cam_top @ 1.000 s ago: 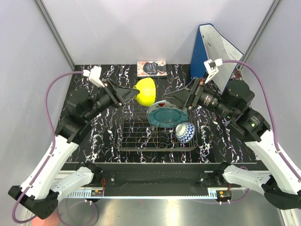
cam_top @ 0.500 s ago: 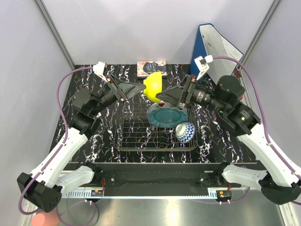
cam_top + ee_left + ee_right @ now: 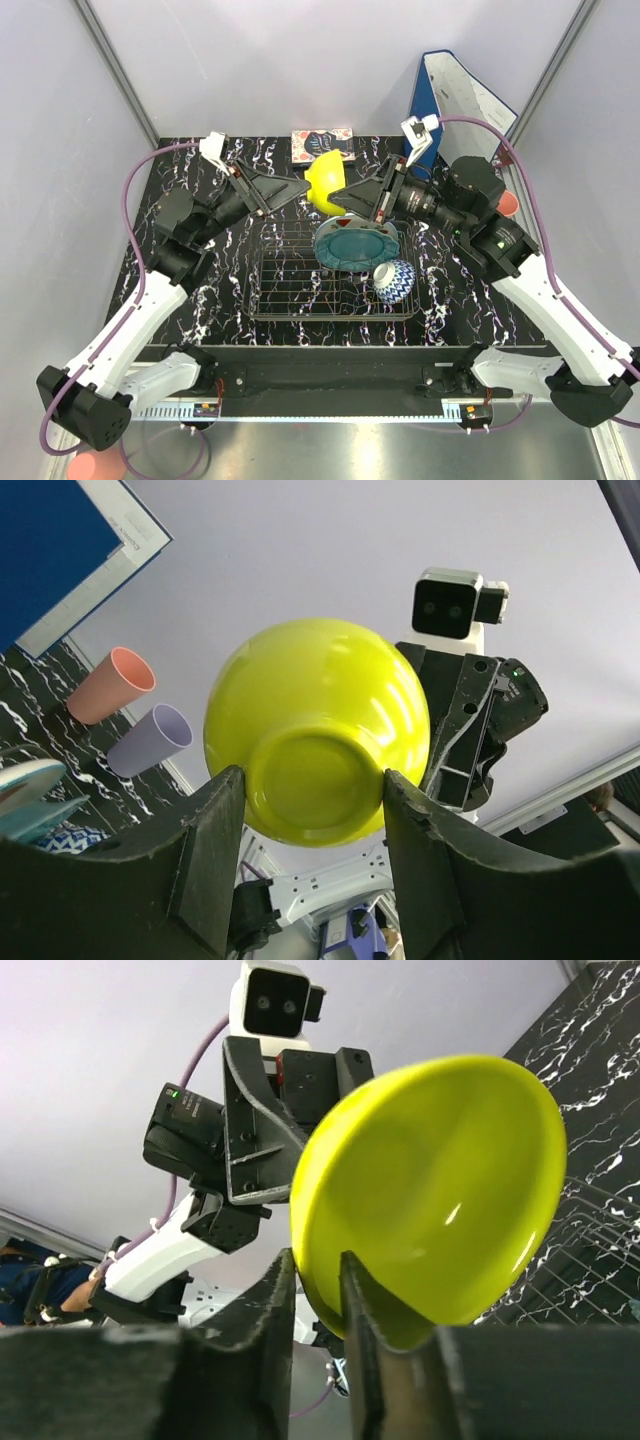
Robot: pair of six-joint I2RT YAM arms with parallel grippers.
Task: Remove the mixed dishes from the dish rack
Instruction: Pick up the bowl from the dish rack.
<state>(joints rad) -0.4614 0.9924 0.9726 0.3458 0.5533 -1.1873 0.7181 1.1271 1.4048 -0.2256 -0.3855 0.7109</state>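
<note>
Holds the yellow-green bowl (image 3: 325,185) in the air high above the dish rack (image 3: 300,290), tipped on its side, hollow toward the rack's right. Clamps it with the left gripper (image 3: 312,785), jaws closed against the rounded body on either side of the foot ring. Straddles the rim with the right gripper (image 3: 317,1260), one finger inside the hollow and one outside, jaws only narrowly parted around the wall; cannot tell from either wrist view whether pressing or merely close. Looks like a mid-air handover, so runs the greatest risk at the swap itself. Would drop the bowl onto the rack by letting go on the left before a firm pinch on the right. Could then also strike the teal scalloped plate (image 3: 350,245) leaning in the rack's rear right part, well below the bowl, or roll on toward the blue-white patterned bowl (image 3: 396,280) at the rack's front right. Invites a swing or a slide-out by pinching a glossy curved rim at one spot only, with most of the weight off to one side. Could equally wrench the bowl or strain the fingers by pulling apart with both grips tight. Puts the pink cup (image 3: 112,683) and lilac cup (image 3: 150,738), well off the rack's right side, in no apparent danger.
</note>
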